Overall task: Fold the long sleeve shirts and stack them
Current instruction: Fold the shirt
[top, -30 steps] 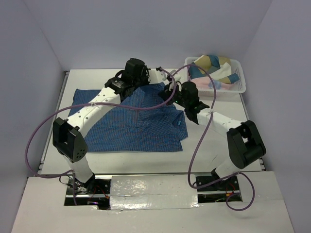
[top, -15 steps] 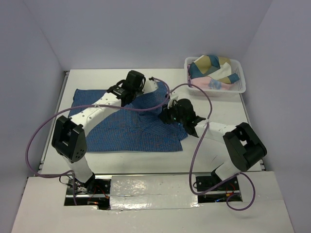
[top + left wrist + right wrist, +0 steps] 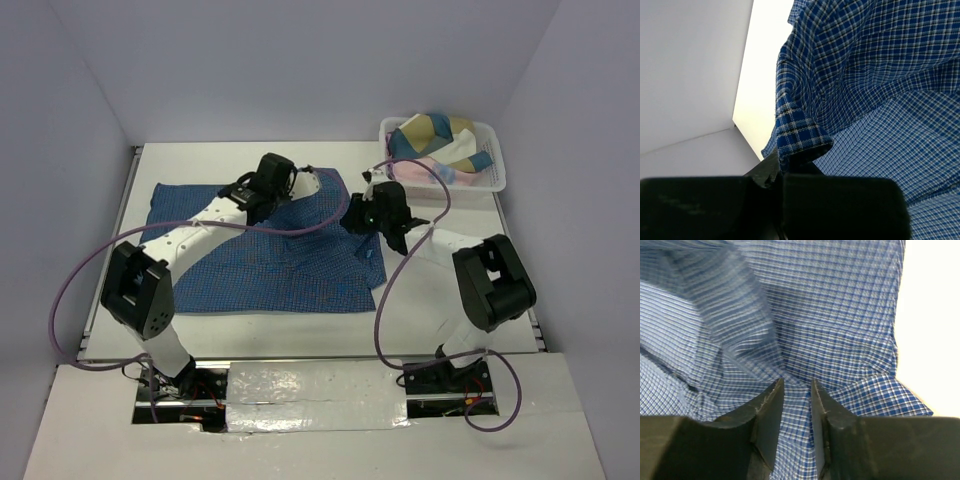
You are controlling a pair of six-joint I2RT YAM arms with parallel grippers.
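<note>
the right fingers (image 3: 779,396) have shifted rightward, parted over the blue shirt (image 3: 270,272); left fingers (image 3: 770,173) clench its edge.

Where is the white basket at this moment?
In the top view, the white basket stands at the far right corner of the table, beyond the right claw and right of the blue checked shirt.

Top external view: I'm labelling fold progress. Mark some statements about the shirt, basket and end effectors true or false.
The blue checked shirt lies spread on the table. True.
The left end effector is open, clear of cloth. False: it is shut on a fold of the shirt.
The white basket is empty. False: it holds bundled cloth.
The right end effector has its jaws slightly apart over the shirt. True.
</note>
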